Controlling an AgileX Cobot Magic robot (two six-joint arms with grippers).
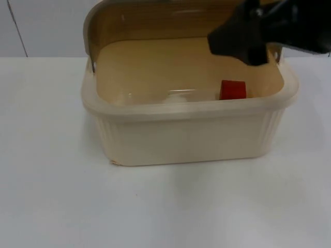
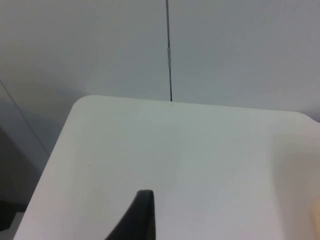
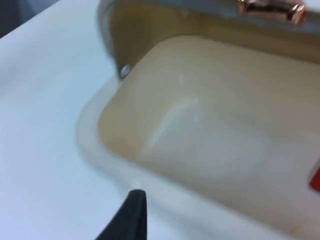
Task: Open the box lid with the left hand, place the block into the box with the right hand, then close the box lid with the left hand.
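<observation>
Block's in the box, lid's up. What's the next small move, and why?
Probably lift the right arm clear of the box: the red block already rests on the box floor and the lid stands open, but that arm hangs over the opening, in the lid's closing path. The left gripper's fingertip waits over bare table.

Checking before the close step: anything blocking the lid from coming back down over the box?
The right arm hangs over the open box, in the lid's path. The red block lies inside, below the rim. The left gripper waits over bare table.
</observation>
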